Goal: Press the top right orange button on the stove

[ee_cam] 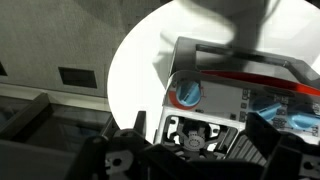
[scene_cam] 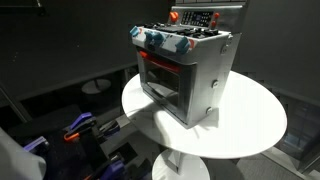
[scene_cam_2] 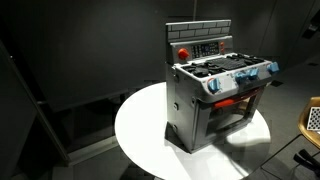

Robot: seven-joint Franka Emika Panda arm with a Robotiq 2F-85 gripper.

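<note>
The toy stove (scene_cam: 185, 70) sits on the round white table (scene_cam: 250, 125), an orange button (scene_cam_2: 183, 52) on its back panel; the gripper (ee_cam: 197, 145) has its jaws wide apart (holding nothing).

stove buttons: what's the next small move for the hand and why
Probably ease the hand toward the stove, aiming high at its back panel. In the wrist view the open hand is short of the stove, touching nothing, and in both exterior views nothing is near the panel, where an orange button shows.

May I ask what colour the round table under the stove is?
White; the table shows best in an exterior view.
</note>
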